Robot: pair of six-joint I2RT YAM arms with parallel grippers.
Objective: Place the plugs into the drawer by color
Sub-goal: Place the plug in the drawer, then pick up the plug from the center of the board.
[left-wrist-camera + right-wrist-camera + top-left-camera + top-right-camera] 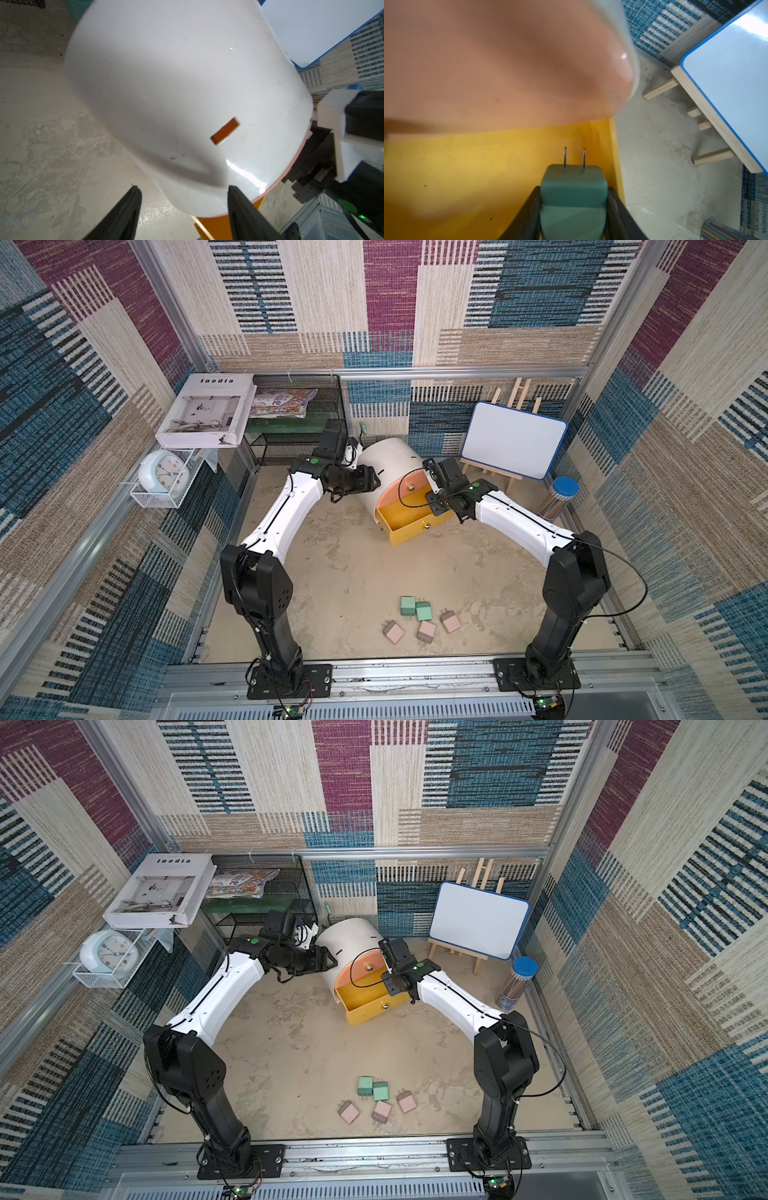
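Observation:
The white barrel-shaped drawer cabinet (pixel 386 458) (pixel 347 936) (pixel 176 93) stands at the back centre, its yellow drawer (pixel 405 526) (pixel 361 1011) (pixel 467 166) pulled out below the shut peach front (pixel 409 485) (pixel 488 72). My right gripper (pixel 438 506) (pixel 392 986) (pixel 573 190) hangs over the yellow drawer's right end, shut on a mint green plug (pixel 574 207) with its prongs pointing into the drawer. My left gripper (pixel 372 481) (pixel 328 963) (pixel 184 187) is open against the cabinet's left side. Two green plugs (pixel 415 608) (pixel 373 1088) and three pink plugs (pixel 427 631) (pixel 381 1111) lie near the front edge.
A whiteboard on a wooden easel (pixel 513 439) and a blue-lidded jar (pixel 559 497) stand at the back right. At the back left are a black mesh shelf (pixel 299 423), a large book (pixel 205 410) and a clock (pixel 164 477) in a white wire basket.

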